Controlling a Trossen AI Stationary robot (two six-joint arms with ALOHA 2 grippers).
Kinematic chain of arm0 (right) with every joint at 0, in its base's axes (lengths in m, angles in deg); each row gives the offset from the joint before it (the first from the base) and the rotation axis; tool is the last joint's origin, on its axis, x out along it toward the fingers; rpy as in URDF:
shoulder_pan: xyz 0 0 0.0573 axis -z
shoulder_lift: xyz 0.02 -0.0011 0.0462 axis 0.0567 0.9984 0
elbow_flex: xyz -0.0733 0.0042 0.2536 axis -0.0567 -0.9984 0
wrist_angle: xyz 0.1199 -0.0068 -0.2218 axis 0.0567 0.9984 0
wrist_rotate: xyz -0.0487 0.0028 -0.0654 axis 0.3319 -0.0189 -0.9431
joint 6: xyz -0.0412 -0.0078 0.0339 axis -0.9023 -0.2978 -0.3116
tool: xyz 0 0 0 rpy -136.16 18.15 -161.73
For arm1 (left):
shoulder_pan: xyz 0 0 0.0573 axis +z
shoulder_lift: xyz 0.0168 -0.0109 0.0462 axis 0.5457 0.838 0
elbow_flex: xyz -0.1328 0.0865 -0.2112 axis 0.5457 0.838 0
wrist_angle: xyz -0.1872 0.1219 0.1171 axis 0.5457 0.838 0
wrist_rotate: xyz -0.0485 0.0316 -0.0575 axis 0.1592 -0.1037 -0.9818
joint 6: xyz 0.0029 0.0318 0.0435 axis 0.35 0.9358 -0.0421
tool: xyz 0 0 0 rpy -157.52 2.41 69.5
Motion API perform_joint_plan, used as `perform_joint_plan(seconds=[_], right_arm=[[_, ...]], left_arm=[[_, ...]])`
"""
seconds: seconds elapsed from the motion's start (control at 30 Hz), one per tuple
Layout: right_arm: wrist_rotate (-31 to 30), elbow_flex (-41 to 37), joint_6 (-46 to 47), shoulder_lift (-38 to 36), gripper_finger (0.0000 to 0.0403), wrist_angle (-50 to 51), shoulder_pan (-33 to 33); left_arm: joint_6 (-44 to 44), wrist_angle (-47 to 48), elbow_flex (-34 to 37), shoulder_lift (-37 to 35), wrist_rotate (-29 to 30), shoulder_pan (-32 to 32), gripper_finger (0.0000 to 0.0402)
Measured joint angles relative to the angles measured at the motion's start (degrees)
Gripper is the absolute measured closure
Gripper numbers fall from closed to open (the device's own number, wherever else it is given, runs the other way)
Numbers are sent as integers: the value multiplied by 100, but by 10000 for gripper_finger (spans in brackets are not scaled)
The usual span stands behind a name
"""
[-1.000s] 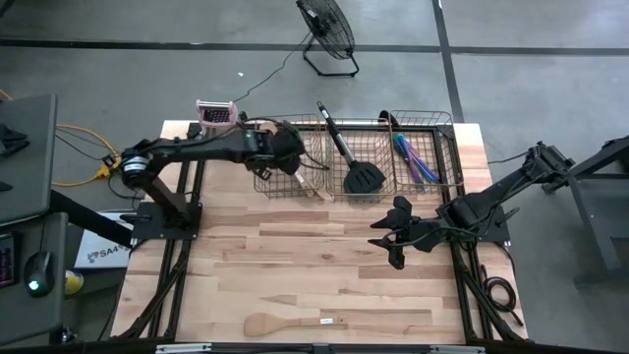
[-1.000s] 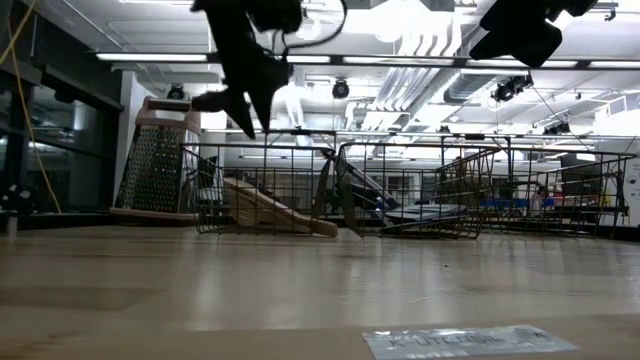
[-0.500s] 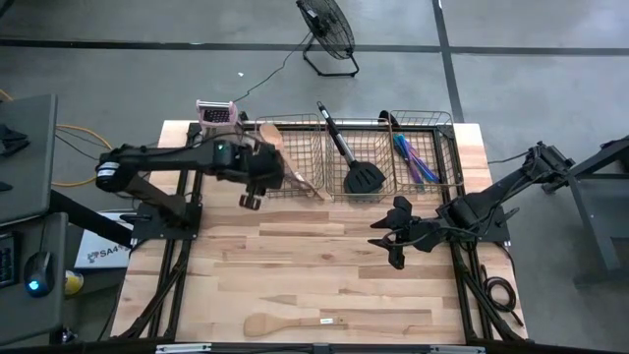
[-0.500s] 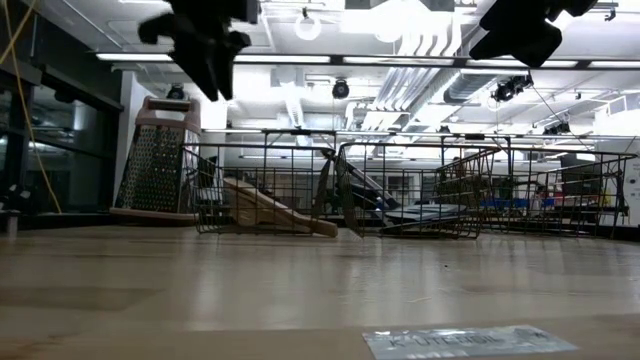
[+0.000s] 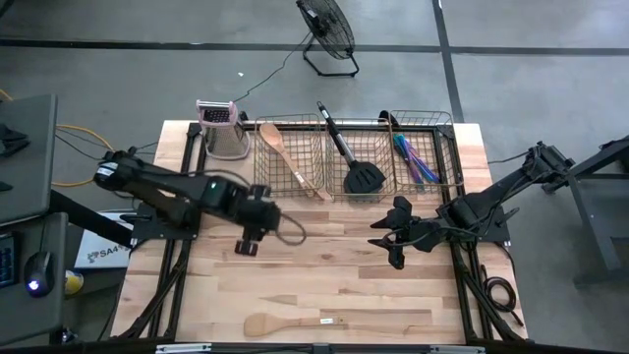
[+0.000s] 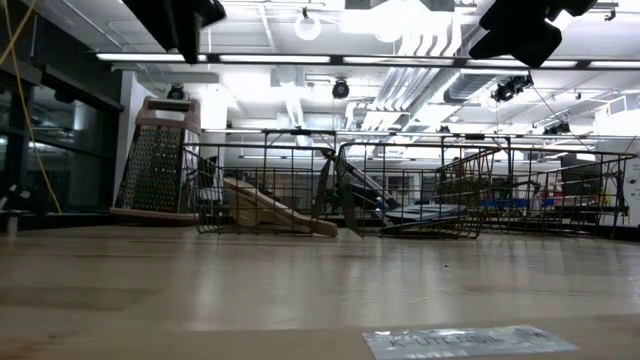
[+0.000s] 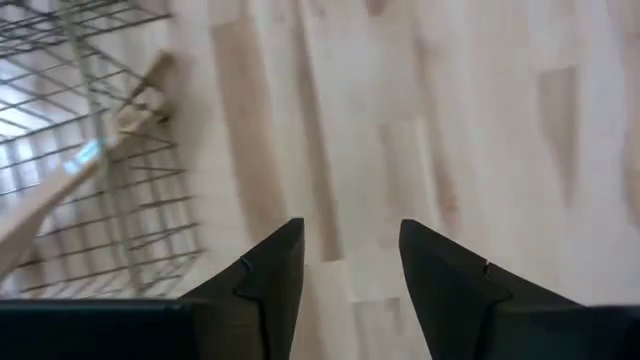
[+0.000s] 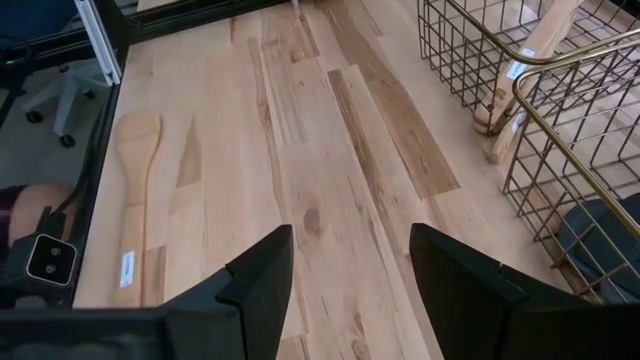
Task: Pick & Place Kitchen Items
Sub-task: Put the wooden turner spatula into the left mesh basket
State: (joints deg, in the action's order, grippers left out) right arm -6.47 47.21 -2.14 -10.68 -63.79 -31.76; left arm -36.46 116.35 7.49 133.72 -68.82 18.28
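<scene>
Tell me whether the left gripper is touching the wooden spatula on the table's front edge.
Apart. The high view shows the left gripper over bare table, well clear of the wooden spatula.

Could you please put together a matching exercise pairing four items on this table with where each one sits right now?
Items:
1. wooden spoon
2. black spatula
3. blue-purple cutlery
4. wooden spatula

Places:
A. in the middle wire basket, handle sticking out over the far rim
B. flat on the bare table near its front edge
C. in the left wire basket
D. in the right wire basket

Pairs: 1-C, 2-A, 3-D, 4-B
</scene>
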Motion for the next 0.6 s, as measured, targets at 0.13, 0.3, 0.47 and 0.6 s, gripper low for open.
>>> perform_joint_plan(seconds=[0.13,0.3,0.47,0.6], right_arm=[[-1,0,-1,0,208,-22,0],[-1,0,-29,0,208,-33,0],[-3,-2,-14,0,208,-166,0],[-2,-2,-77,-1,208,-393,0]], left_arm=[[-600,-77,9,104,176,-568,240],[-1086,-219,21,284,551,-1207,240],[-1408,-577,20,500,737,-1569,240],[-1585,-915,20,749,741,-1778,240]])
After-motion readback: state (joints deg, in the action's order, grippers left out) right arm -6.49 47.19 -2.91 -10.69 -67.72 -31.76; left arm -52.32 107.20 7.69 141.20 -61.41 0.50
